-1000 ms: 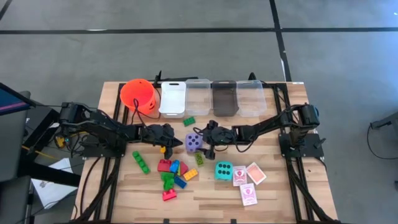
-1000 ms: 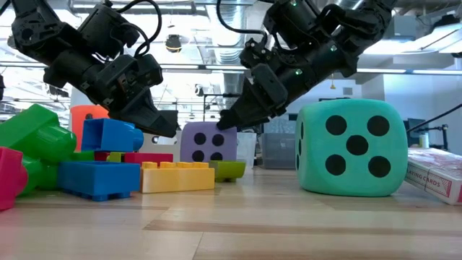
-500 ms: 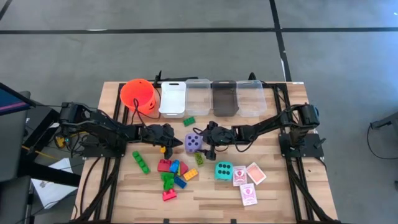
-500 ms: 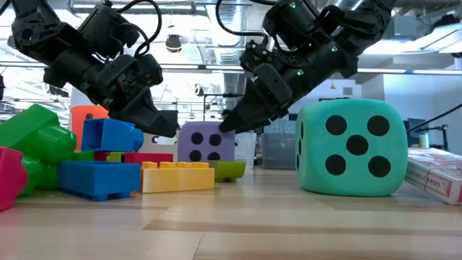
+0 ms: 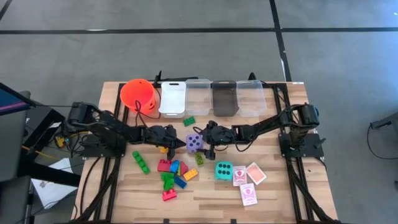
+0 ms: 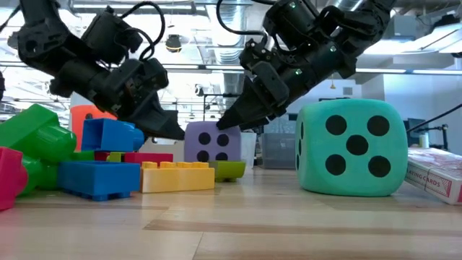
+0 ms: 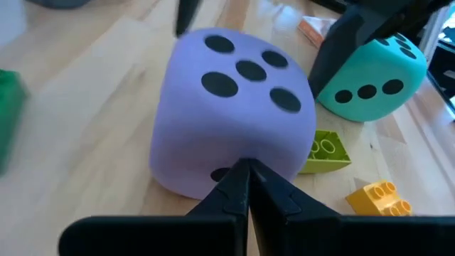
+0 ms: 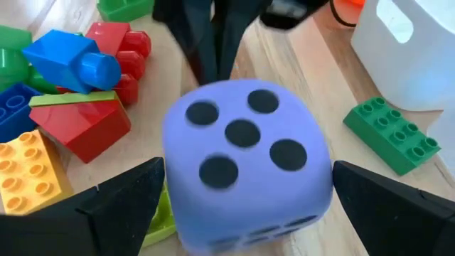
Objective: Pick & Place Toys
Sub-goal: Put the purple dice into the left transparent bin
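The purple die [image 5: 194, 142] is seen at the centre of the worktop [image 5: 273, 193], flanked at 9 o'clock by the left gripper [image 5: 178, 144], fingers pressed together at its face, and at 3 o'clock by the right gripper [image 5: 204, 140], fingers spread wide around it.

Left end effector [image 5: 176, 142] closed, right end effector [image 5: 203, 139] spread wide, tips facing mid-table.

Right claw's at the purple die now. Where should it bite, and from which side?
Grip the purple die across two opposite flat side faces, from the right claw's side. Its open fingers already flank the die, and the left claw, shut, crowds the far face.
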Tool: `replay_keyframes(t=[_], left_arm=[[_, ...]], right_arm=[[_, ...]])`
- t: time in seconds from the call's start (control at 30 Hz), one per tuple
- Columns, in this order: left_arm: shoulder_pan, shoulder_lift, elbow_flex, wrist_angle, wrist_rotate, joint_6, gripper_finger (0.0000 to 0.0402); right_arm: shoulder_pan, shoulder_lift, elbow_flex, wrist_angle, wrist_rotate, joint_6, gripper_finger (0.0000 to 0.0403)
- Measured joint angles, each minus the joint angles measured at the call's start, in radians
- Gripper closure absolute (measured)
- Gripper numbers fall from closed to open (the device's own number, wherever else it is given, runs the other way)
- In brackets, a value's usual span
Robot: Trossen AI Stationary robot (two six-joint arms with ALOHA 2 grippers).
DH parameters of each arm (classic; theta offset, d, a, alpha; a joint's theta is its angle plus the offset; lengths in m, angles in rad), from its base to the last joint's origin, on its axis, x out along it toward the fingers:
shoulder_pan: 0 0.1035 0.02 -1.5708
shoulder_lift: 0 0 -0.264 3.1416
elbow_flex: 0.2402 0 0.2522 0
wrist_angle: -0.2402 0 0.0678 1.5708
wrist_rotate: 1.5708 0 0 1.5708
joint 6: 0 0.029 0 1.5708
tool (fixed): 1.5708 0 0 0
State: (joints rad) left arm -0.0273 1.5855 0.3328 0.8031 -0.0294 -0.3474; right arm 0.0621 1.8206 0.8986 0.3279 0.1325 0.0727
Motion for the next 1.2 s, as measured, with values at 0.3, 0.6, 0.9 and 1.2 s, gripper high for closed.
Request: replay_keyframes(t=[0.3, 0.6, 0.9, 1.2], left_arm=[[0.002, 0.098, 0.052, 0.042, 0.037, 0.002, 0.0401], [0.002, -0.072, 0.047, -0.159, 0.004, 0.027, 0.0402], [0.002, -0.174, 0.046, -0.279, -0.024, 0.028, 0.0402], [0.002, -0.178, 0.046, -0.322, -0.024, 0.026, 0.0402]], right_arm=[[0.001, -0.003, -0.001, -0.026, 0.0, -0.003, 0.0003], [-0.001, -0.002, 0.006, -0.073, -0.041, -0.032, 0.0003], [-0.004, -0.003, 0.005, -0.118, -0.046, -0.039, 0.005], [-0.002, -0.003, -0.001, -0.06, -0.003, -0.034, 0.0125]])
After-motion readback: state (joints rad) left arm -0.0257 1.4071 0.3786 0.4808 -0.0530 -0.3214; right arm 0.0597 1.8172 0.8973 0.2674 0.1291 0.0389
